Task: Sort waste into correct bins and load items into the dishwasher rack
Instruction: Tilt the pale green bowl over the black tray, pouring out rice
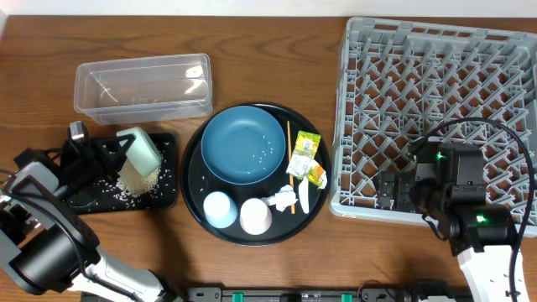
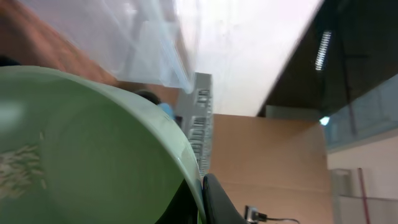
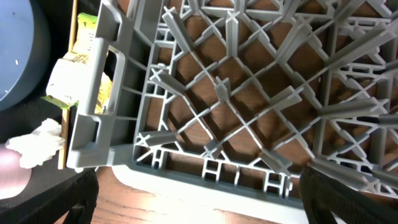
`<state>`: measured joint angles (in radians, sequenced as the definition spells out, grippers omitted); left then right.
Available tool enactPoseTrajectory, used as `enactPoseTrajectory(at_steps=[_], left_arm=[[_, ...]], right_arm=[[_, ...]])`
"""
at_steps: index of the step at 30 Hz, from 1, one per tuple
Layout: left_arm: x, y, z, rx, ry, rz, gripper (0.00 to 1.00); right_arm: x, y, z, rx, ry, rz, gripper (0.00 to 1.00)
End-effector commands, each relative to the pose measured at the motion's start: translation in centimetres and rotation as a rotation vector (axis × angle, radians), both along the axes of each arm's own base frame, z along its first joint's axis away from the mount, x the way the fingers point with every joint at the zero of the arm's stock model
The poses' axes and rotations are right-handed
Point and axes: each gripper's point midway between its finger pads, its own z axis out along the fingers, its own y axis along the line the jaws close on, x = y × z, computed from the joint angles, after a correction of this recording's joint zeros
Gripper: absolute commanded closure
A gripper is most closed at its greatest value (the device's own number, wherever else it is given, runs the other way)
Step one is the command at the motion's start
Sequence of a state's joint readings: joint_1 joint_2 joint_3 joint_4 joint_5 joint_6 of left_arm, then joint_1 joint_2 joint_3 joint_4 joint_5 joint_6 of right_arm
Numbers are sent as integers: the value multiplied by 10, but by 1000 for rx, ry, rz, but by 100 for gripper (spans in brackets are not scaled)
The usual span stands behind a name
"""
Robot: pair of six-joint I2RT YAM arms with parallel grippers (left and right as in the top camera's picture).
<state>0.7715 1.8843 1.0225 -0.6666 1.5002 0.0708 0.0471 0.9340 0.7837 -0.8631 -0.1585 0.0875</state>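
Rice (image 1: 134, 186) lies heaped in the black tray (image 1: 170, 200) under the left gripper (image 1: 122, 148), clamped on a tilted pale green bowl (image 1: 144, 153), while the right gripper (image 3: 199, 193) gapes over the dishwasher rack (image 1: 436, 101), with blue plate (image 1: 243, 144), cups (image 1: 220, 208), wrappers (image 1: 304, 151) and stick (image 1: 289, 159) unsorted.

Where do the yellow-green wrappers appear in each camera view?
Overhead: the yellow-green wrappers lie right of centre, on the round black tray, beside the blue plate.
Left wrist: not in it.
Right wrist: the wrappers sit at the far left, outside the grey rack.
Shared landmark: the grey rack, overhead and right wrist.
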Motion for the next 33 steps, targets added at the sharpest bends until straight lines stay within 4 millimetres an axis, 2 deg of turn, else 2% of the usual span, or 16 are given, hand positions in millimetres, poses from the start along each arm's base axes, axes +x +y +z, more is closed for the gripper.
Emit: enactPoseTrajectory(at_steps=[1,4,7,10,13,15,18,21,22,24,25,27,28,29,30,33], left_arm=[[2,1,11,-5,-4,1,94],[1,-8,29,35,-136,-26,94],[0,-4,8,91,6,-20,94],[1,-9,37,18,-124,-24,94],[0,-5,22,96,-52,-22,94],[-2,-4,41,-22,-85,-2,94],[-3,-6,50,66,-167,-12,94],[-2,8,7,141,105,25,94],[-2,7,10,84,121,32,94],[-2,-3,46,-26,-72,6,93],[-2,-4,49,35,-125,-6,94],[-3,1,22,159,-12,-6,94],[-4,3,12,125,100,15,94],[-3,-1,25,63,55,12,94],[-3,-7,54,25,-131,-9,94],[-6,-19,63,138,-135,-47,94]], right_arm=[[3,0,7,11,-15,-11,1],[2,-1,6,10,-11,-11,1],[1,-1,6,10,-8,-11,1],[1,-1,6,10,-7,-11,1],[1,-1,6,10,-7,-11,1],[1,-1,6,10,-7,-11,1],[1,-1,5,10,-4,-11,1],[1,-1,6,10,-5,-11,1],[1,-1,5,9,-5,-11,1],[1,-1,5,7,-3,-12,1],[1,-1,5,7,-3,-12,1],[1,-1,5,7,-4,-12,1],[1,-1,5,7,-4,-12,1],[1,-1,5,7,-4,-12,1],[0,-1,5,7,0,-12,1],[-2,-1,3,7,10,-12,1]])
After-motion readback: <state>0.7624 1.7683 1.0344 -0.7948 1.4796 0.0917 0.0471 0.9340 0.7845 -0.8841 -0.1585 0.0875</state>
